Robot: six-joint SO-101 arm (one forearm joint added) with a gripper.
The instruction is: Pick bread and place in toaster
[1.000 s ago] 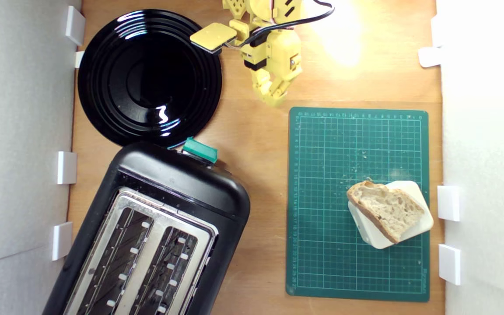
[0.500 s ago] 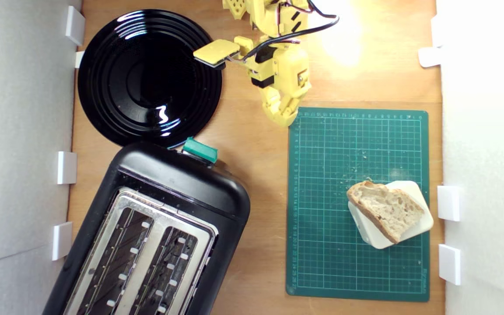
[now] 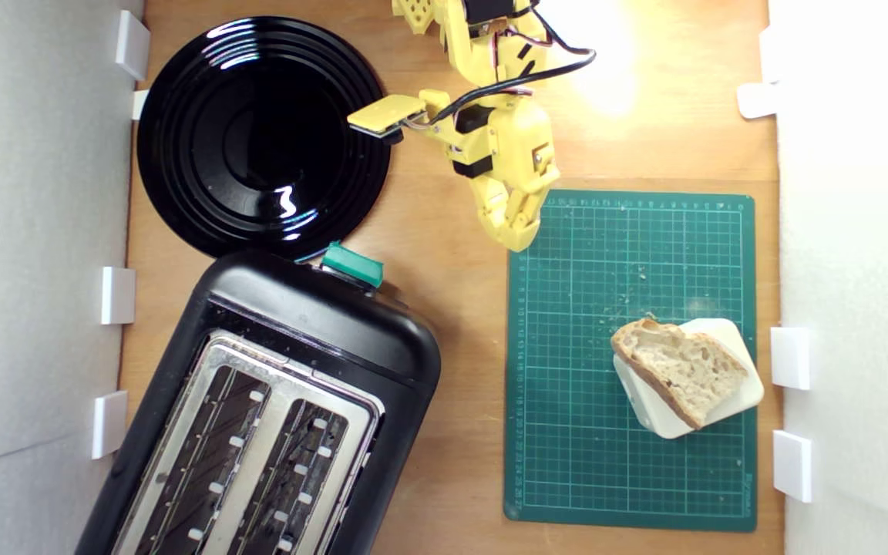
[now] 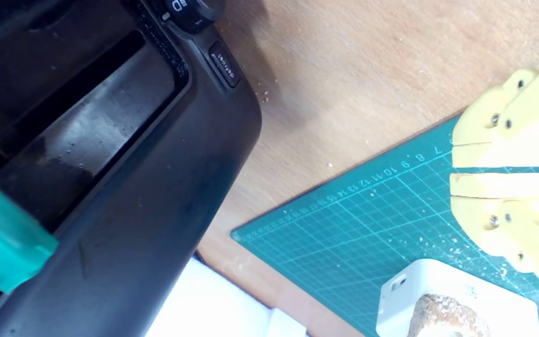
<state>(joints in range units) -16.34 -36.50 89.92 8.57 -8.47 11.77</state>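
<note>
The bread [image 3: 680,370] is a rustic slice with pale holey crumb and brown crust, lying on a cream rounded-square block [image 3: 729,405] on the green cutting mat [image 3: 567,432] at the exterior view's right. In the wrist view only its crust end [image 4: 447,318] shows. The black toaster [image 3: 321,324] with silver two-slot top and teal lever [image 3: 351,264] fills the lower left. My yellow gripper [image 3: 517,239] hangs over the mat's near corner, well short of the bread. Its fingers [image 4: 498,185] are nearly together with only a thin slit between them and hold nothing.
A round black plate [image 3: 182,139] lies at the upper left, beside the arm. White clips [image 3: 791,358] line both side walls. Bare wooden tabletop [image 3: 467,347] runs between toaster and mat. Crumbs dot the mat.
My gripper has travelled from beside the plate down and to the exterior view's right, reaching the mat's upper-left corner. Bread, block and toaster have stayed put.
</note>
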